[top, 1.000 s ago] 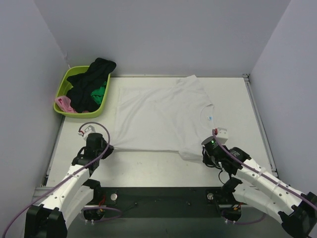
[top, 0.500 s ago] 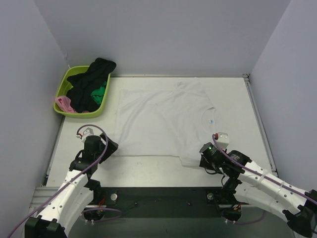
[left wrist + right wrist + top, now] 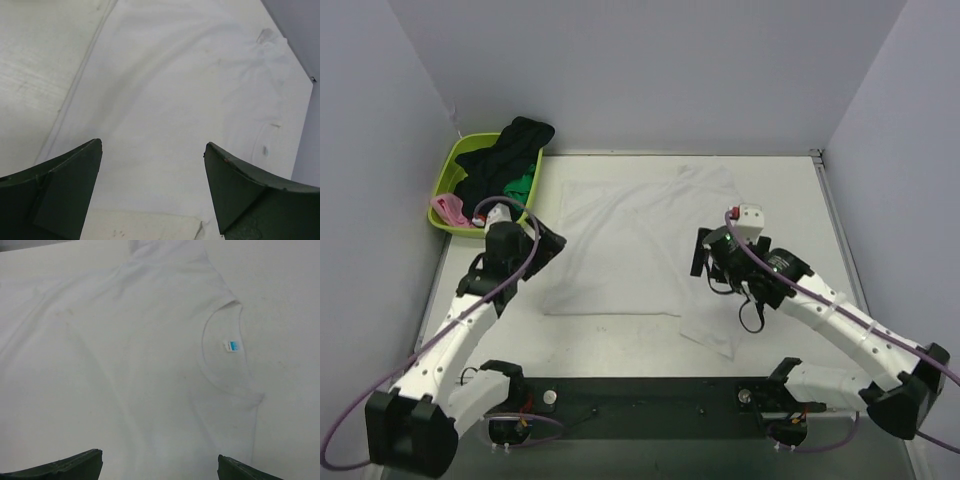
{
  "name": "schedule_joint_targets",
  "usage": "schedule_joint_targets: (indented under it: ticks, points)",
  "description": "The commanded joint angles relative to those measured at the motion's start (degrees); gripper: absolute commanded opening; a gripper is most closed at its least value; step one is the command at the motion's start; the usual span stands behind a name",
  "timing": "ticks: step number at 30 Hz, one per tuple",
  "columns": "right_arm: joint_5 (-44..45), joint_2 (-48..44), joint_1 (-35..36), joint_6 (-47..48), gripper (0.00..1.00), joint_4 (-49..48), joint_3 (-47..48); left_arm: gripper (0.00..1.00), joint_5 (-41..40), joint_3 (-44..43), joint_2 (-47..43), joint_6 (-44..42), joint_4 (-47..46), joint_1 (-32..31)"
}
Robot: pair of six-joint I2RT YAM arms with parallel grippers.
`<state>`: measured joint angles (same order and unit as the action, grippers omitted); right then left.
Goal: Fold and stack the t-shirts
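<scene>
The large plain white short-sleeved t-shirt [image 3: 630, 235] lies spread out, lightly wrinkled, at the middle of the pale surface [image 3: 790, 195], with its collar toward 3 o'clock. The left claw [image 3: 552, 245] hangs over the shirt's 9 o'clock edge, fingers spread wide and pinching nothing. The right claw [image 3: 702, 255] hangs over the collar side, likewise spread and empty. At 10 o'clock, a lime green plastic basket [image 3: 448, 172] holds a bunched black t-shirt [image 3: 505, 160], a green t-shirt [image 3: 523, 188] and a pink t-shirt [image 3: 448, 208].

Robotics lab test cell. Evidence: white table [image 3: 790, 200] under left claw [image 3: 548, 243] and right claw [image 3: 701, 252]; plain lavender partition walls [image 3: 640, 70] beyond and flanking both; black mounting rail [image 3: 650, 400] behind them, at table's near edge.
</scene>
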<state>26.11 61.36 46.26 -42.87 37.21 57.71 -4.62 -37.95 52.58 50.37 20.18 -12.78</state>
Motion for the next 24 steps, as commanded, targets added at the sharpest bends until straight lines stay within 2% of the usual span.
schedule_joint_targets:
  ticks: [1, 5, 6, 9, 15, 21, 24]
  points:
    - [-4.56, 9.90, -8.62, 8.94, 1.00, -8.45, 5.46, 0.93, 3.83, -9.40, 14.87, -2.20, -8.92, -0.06]
    - [-9.92, 20.17, -16.01, 9.91, 1.00, -12.24, 10.03, 0.94, 4.62, -16.08, 26.85, -1.77, -12.01, 0.03]
    - [-13.24, 21.77, -18.64, 10.00, 1.00, -13.12, 10.83, 0.94, 7.67, -17.84, 29.23, -1.77, -13.40, 0.03]
    - [-15.73, 26.87, -21.64, 10.61, 1.00, -14.88, 14.17, 0.95, 11.90, -22.14, 36.70, -1.24, -19.28, 0.03]
    - [-22.23, 33.11, -23.58, 10.53, 1.00, -16.03, 17.52, 0.95, 18.33, -28.40, 46.73, 1.92, -22.55, -1.02]
    - [-30.23, 38.91, -23.32, 9.04, 0.98, -21.21, 15.77, 0.96, 17.19, -34.98, 52.62, 1.40, -22.03, -2.17]
    - [-34.69, 39.45, -23.32, 8.24, 0.98, -27.26, 12.35, 0.96, 17.37, -38.76, 56.31, 1.31, -22.20, -2.17]
